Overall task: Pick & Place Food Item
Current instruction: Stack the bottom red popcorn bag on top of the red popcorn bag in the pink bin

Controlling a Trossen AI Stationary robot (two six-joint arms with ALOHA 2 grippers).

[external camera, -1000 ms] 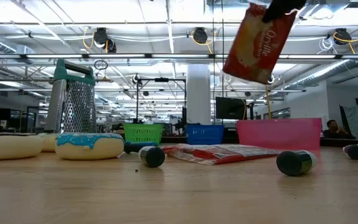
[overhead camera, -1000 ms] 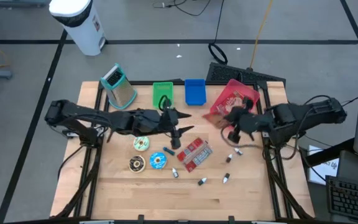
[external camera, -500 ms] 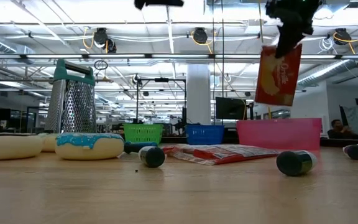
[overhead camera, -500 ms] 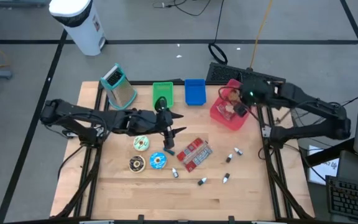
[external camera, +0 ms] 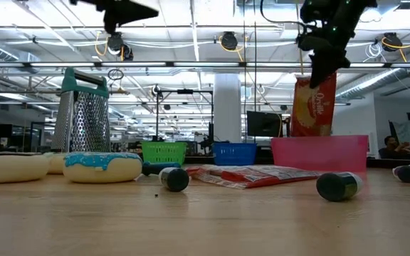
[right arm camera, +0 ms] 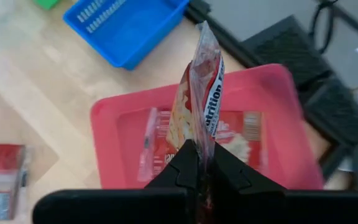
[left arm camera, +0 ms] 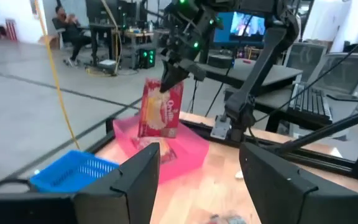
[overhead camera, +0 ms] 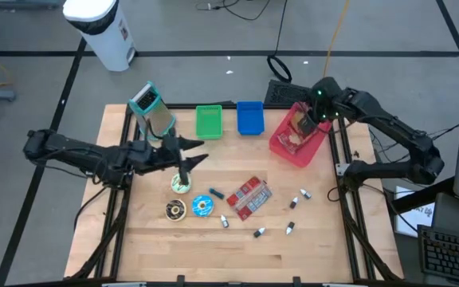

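A red popcorn bag [right arm camera: 202,87] hangs over the pink bin [overhead camera: 281,150] at the table's far right, with my right gripper [overhead camera: 317,112] shut on it. The low view shows the bag [external camera: 314,107] upright, its lower end hidden behind the bin's front wall [external camera: 319,153]. A second, similar bag [right arm camera: 241,140] lies flat inside the bin. My left gripper [overhead camera: 188,156] is open and level above the table's left middle, touching nothing. Its wrist view looks across at the hanging bag [left arm camera: 163,112]. My right gripper pinches the bag's top end [right arm camera: 199,144] between its two fingers, coming slanting down from above. The bag hangs upright below the fingers, edge-on in the wrist view. Its lower end is down inside the bin; whether it rests there I cannot tell.
A red packet [overhead camera: 248,195], three donuts [overhead camera: 181,184], [overhead camera: 202,206], [overhead camera: 175,210] and several small bottles [overhead camera: 293,204] lie on the table's middle. A grater [overhead camera: 154,108], a green basket [overhead camera: 208,121] and a blue basket [overhead camera: 249,117] stand along the far edge.
My right gripper has swung toward the table's far edge and sunk, carrying the bag from high and tilted to upright over the pink bin, its lower end now behind the bin's wall. My left gripper has drawn back toward the table's left edge, open throughout.
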